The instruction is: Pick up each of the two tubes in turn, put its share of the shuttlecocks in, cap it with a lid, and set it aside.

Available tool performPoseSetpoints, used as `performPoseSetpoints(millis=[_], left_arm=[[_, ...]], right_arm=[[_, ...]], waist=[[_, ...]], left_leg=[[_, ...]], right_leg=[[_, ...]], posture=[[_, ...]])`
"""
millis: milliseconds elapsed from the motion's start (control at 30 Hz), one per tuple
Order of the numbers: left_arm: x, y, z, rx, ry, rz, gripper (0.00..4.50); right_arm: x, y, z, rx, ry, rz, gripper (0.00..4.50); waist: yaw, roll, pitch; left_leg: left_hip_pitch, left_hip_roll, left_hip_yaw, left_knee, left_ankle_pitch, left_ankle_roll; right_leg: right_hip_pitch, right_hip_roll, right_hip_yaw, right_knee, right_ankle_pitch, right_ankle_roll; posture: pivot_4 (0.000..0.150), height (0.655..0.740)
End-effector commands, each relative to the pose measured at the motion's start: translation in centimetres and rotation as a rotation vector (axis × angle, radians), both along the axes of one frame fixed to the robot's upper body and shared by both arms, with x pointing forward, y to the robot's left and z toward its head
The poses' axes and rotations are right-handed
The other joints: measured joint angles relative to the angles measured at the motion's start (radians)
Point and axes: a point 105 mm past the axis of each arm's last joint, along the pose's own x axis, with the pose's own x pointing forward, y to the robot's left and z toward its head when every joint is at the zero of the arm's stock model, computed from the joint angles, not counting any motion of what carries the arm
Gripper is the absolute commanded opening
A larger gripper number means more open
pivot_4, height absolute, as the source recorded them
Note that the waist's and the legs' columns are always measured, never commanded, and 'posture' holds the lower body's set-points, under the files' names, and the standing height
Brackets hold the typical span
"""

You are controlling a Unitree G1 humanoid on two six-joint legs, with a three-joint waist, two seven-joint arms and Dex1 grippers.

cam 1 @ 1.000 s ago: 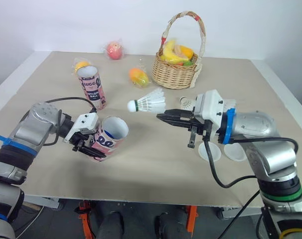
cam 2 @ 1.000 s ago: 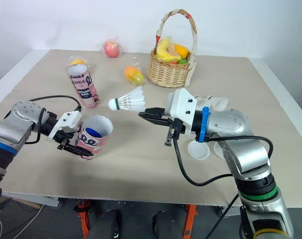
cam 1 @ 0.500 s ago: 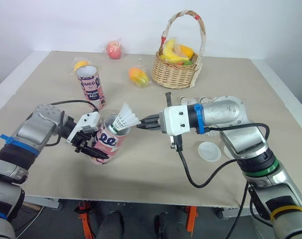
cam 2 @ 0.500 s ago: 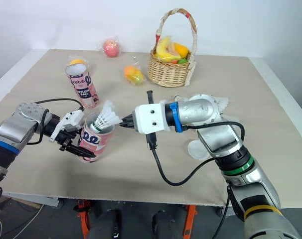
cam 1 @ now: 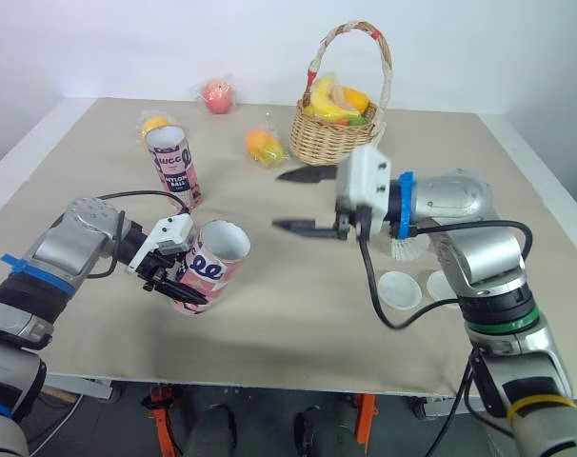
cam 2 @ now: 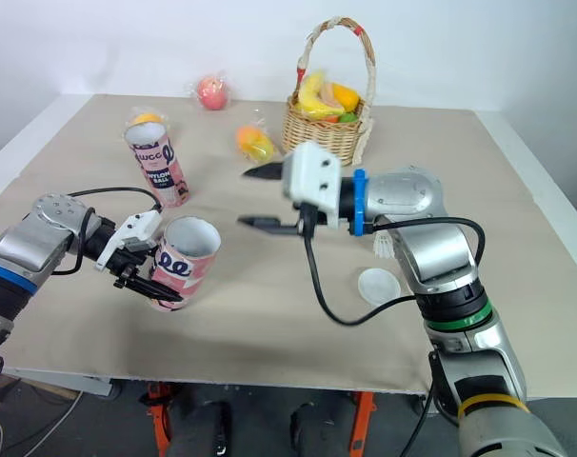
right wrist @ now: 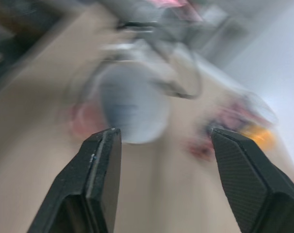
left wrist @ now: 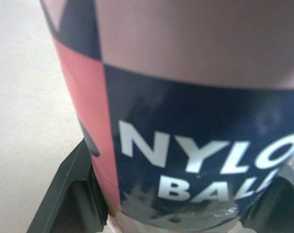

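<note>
My left gripper [cam 1: 179, 276] is shut on a pink and navy tube [cam 1: 210, 264], held tilted just above the table with its open mouth toward the right arm. The lettering on the tube [left wrist: 195, 145] shows close up between the fingers [left wrist: 74, 194]. No shuttlecock sticks out of its mouth. My right gripper [cam 1: 281, 200] hangs open and empty in the air, to the right of the tube and above it. A second tube [cam 1: 174, 167] stands upright at the back left. White shuttlecock feathers [cam 1: 405, 249] show behind my right forearm. Two white lids [cam 1: 400, 288] lie at the front right.
A wicker basket [cam 1: 338, 138] with bananas and other fruit stands at the back centre. Wrapped fruit lies behind: a red apple [cam 1: 218, 95], an orange one [cam 1: 263, 145] and a yellow one [cam 1: 155, 124] behind the standing tube. A black cable hangs from my right wrist.
My right gripper carried a shuttlecock to the held tube's mouth, let it go, opened and drew back up and to the right. The shuttlecock has gone from sight. The left arm held still.
</note>
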Motion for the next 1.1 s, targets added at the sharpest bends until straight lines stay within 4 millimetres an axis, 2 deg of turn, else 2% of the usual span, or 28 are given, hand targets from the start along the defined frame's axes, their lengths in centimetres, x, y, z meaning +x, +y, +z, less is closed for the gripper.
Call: performPoseSetpoints(millis=[33,167,333,467,633,833,1100], left_arm=[[-0.3,0.5,0.5,0.0,-0.006,0.003,2.87],[-0.6,0.5,0.8,-0.004,0.001,0.004,2.87],[-0.5,0.9,0.8,0.039,-0.016,0.001,2.87],[-0.3,1.2,0.8,0.075,-0.037,-0.007,2.87],[-0.1,1.4,0.9,0.104,-0.081,-0.025,2.87],[0.1,0.9,1.5,0.046,-0.121,-0.04,2.87],[-0.4,0.4,0.7,-0.009,-0.062,-0.022,2.87]], right_arm=[[2.4,-3.5,-2.8,0.099,0.08,-0.315,3.22],[3.0,-5.4,-5.5,0.171,0.143,-0.532,3.22],[4.4,-5.9,-7.3,0.19,0.156,-0.687,3.22],[5.9,-5.9,-7.5,0.24,0.178,-0.742,3.22],[7.6,-5.1,-7.3,0.221,0.17,-0.742,3.22],[9.3,-4.9,-8.0,0.217,0.181,-0.773,3.22],[11.7,-4.3,-8.3,0.225,0.194,-0.818,3.22]], waist=[[-0.001,0.0,0.0],[-0.002,0.001,0.0],[-0.004,0.001,0.001],[-0.011,0.001,0.001],[-0.021,0.001,0.001],[-0.024,0.001,0.001],[-0.028,0.001,0.001]], left_leg=[[0.0,0.0,0.001,0.0,0.0,0.0],[-0.002,0.0,0.001,-0.002,0.0,0.0],[-0.004,0.0,0.003,-0.001,0.001,-0.002],[-0.003,0.002,0.002,-0.001,0.003,-0.002],[-0.003,0.002,0.003,-0.001,0.004,-0.002],[-0.003,0.002,0.002,-0.002,0.004,-0.002],[-0.003,0.002,0.003,-0.003,0.004,-0.002]], right_leg=[[-0.001,0.0,0.001,0.0,0.0,0.0],[-0.006,0.001,0.002,0.005,-0.002,-0.001],[-0.012,0.003,0.005,0.012,-0.002,-0.002],[-0.012,0.005,0.005,0.013,-0.002,-0.002],[-0.012,0.005,0.006,0.013,-0.002,-0.001],[-0.012,0.005,0.006,0.013,-0.001,-0.003],[-0.013,0.005,0.006,0.013,-0.001,-0.004]], posture=[[0.15,0.7393],[0.15,0.7393],[0.15,0.7393],[0.15,0.7393],[0.15,0.7393],[0.15,0.7393],[0.15,0.7393]])
